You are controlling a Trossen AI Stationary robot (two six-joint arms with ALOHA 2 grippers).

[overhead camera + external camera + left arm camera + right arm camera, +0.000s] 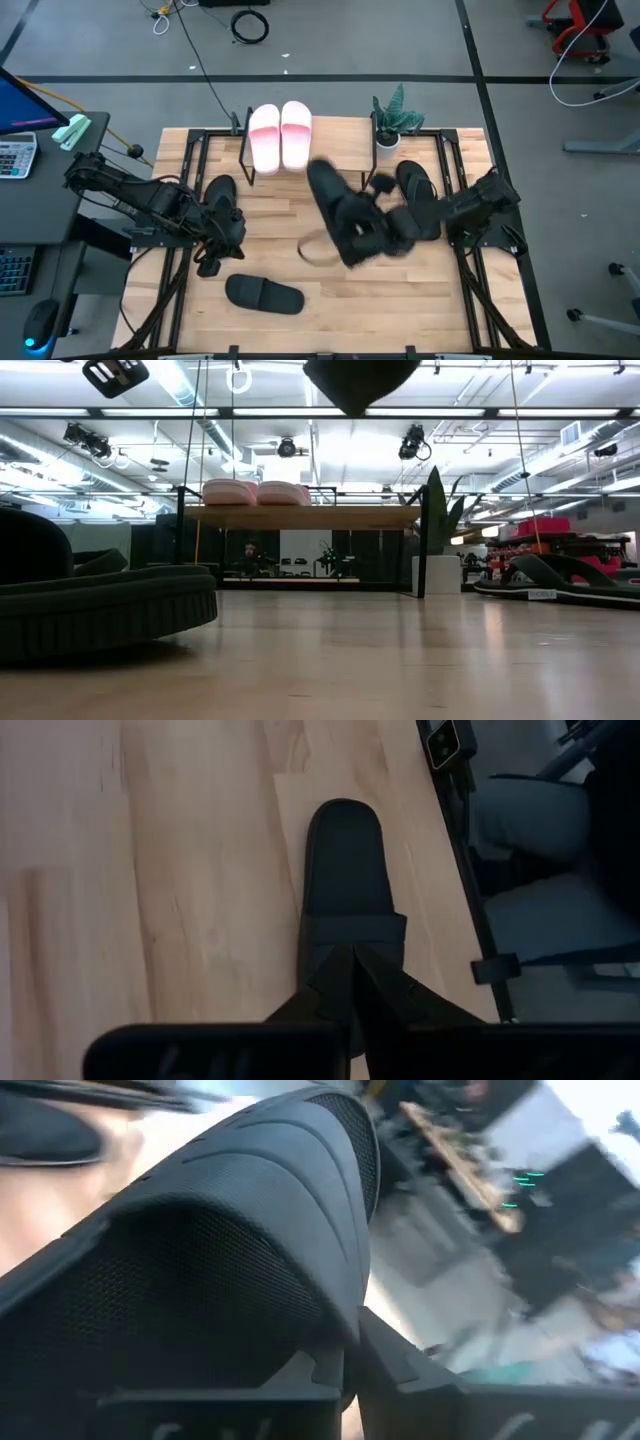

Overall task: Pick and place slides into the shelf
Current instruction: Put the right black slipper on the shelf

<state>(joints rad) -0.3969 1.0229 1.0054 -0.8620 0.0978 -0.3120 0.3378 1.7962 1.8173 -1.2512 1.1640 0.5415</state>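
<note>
High view, from the left: the left arm reaches from the bench's left edge toward the middle, bent at the elbow, and its left gripper (212, 262) points down at the near-left part of the bench (330, 300). Its jaws are closed. In the left wrist view they meet as a pointed wedge at the left gripper (352, 952), right over the strap of a black broad-strap slide (345, 870) that lies flat on the wood, heel away from the camera; they hover well above the slide, not touching it. Just beside that arm, nearer the front edge, that same slide (264, 294) lies flat by itself.

At the back of the bench stands the shelf (330, 135), and the two pale pink slides (280, 135) sit side by side on its left end; the low view shows them resting on the plank top. A small potted plant (392, 125) stands at the shelf's right end.

Right of centre, the right arm stretches in from the right edge and is blurred. Its right gripper (372, 240) has its jaws closed on a black sandal (335, 205), lifted clear of the bench and tilted; the right wrist view is filled by that sandal's broad grooved strap. Another black flip-flop (418, 190) lies on the bench just beyond that arm.
</note>
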